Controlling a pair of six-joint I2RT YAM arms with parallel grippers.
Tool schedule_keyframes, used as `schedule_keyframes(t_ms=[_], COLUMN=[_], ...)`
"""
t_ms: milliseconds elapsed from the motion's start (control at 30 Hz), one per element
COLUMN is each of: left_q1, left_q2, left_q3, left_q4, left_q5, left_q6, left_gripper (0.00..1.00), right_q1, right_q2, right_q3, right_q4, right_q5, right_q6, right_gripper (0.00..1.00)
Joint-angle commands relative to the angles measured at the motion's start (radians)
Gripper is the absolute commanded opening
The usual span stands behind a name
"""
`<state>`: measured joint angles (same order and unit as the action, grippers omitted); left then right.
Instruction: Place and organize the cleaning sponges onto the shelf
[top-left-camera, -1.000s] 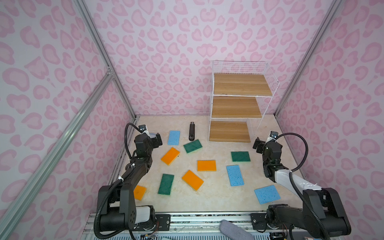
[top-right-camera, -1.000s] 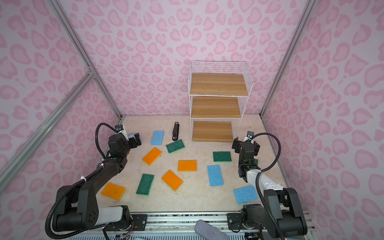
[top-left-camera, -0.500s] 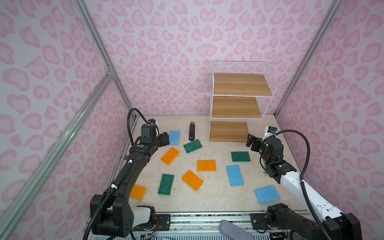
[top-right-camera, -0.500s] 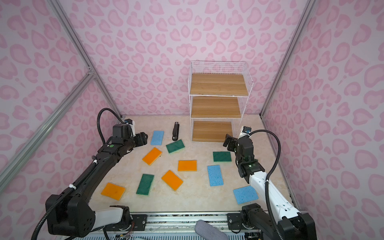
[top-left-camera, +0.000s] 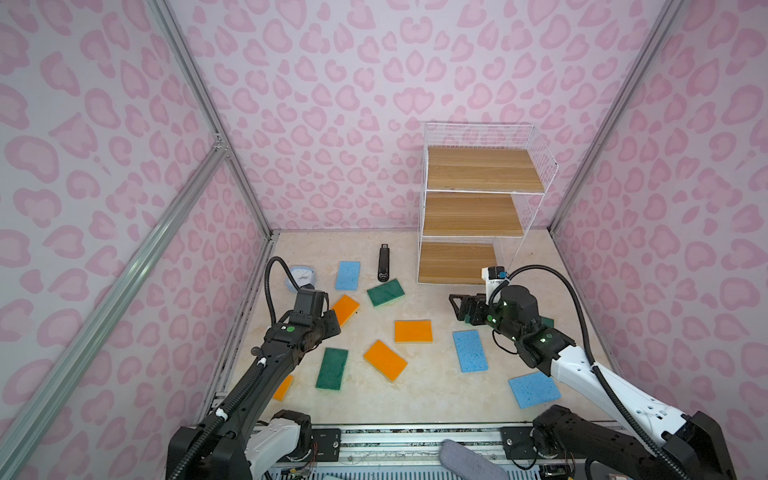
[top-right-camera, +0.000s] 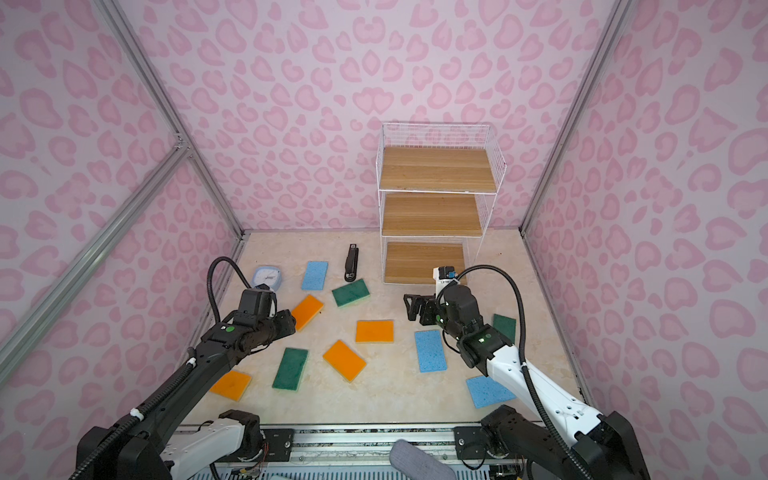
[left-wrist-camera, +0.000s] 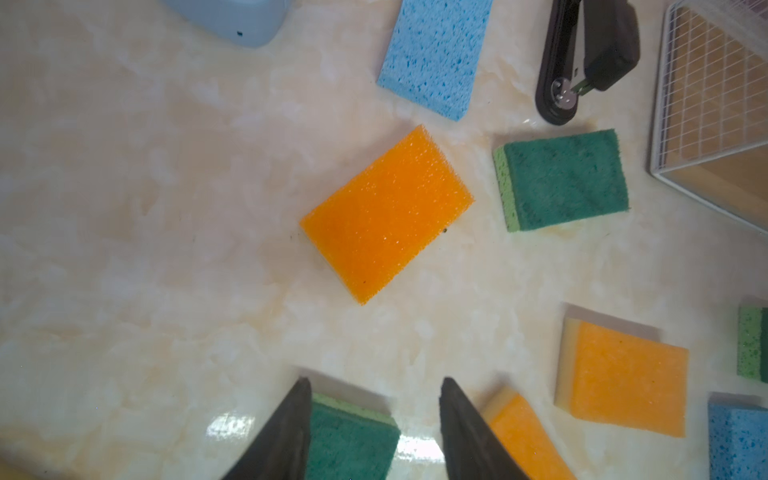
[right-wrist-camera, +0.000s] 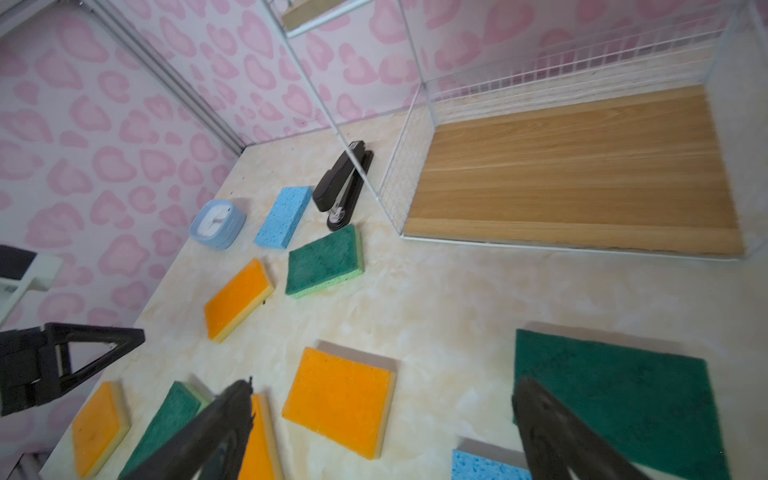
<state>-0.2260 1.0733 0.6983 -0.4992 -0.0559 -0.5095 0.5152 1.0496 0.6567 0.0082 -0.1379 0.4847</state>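
Several cleaning sponges lie flat and scattered on the table. My left gripper (left-wrist-camera: 376, 380) hangs open and empty just short of an orange sponge (left-wrist-camera: 386, 214) (top-left-camera: 345, 308), above a green sponge (top-left-camera: 331, 368). My right gripper (right-wrist-camera: 385, 380) (top-left-camera: 455, 305) stands wide open and empty over bare table between another orange sponge (top-left-camera: 413, 331) and a green sponge (right-wrist-camera: 611, 399) that the arm mostly hides in both top views. A blue sponge (top-left-camera: 470, 351) lies beside that arm. The shelf (top-left-camera: 473, 216) stands at the back right with all three boards bare.
A small blue clock (top-left-camera: 301, 276) and a black stapler (top-left-camera: 383, 264) sit at the back, with a blue sponge (top-left-camera: 348, 275) and a green one (top-left-camera: 385, 292) near them. More sponges lie toward the front (top-left-camera: 385, 360) (top-left-camera: 534, 389) (top-left-camera: 284, 387). Pink walls close three sides.
The left gripper has come forward and down beside the orange sponge, and its jaws have narrowed. The right gripper has swung left toward the table's middle, still wide open.
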Motion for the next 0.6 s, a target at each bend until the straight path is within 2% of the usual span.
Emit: schedule_keyframes(t_ms=[0, 200, 400, 567], left_q1=[-0.015, -0.070, -0.076, -0.075], left_q2=[-0.006, -0.070, -0.009, 0.043], left_q3=[-0.030, -0.113, -0.199, -0.224], left_q4=[-0.054, -0.094, 0.025, 0.098], left_q5=[-0.018, -0.134, -0.108, -0.074], left_q6=[-0.037, -0.106, -0.167, -0.145], left_gripper=[0.44, 0.45, 0.49, 0.58], right_q1=[0.024, 0.045, 0.060, 0.102], right_q2=[0.013, 0.024, 0.060, 0.046], right_q3=[-0.023, -0.067, -0.081, -0.081], right_q4=[0.062, 0.208, 0.234, 0.209], right_q5=[-0.068, -0.099, -0.162, -0.112], right_q6=[0.053, 0.126, 0.160, 0.125], right_gripper=[0.99, 0.98, 0.97, 0.98])
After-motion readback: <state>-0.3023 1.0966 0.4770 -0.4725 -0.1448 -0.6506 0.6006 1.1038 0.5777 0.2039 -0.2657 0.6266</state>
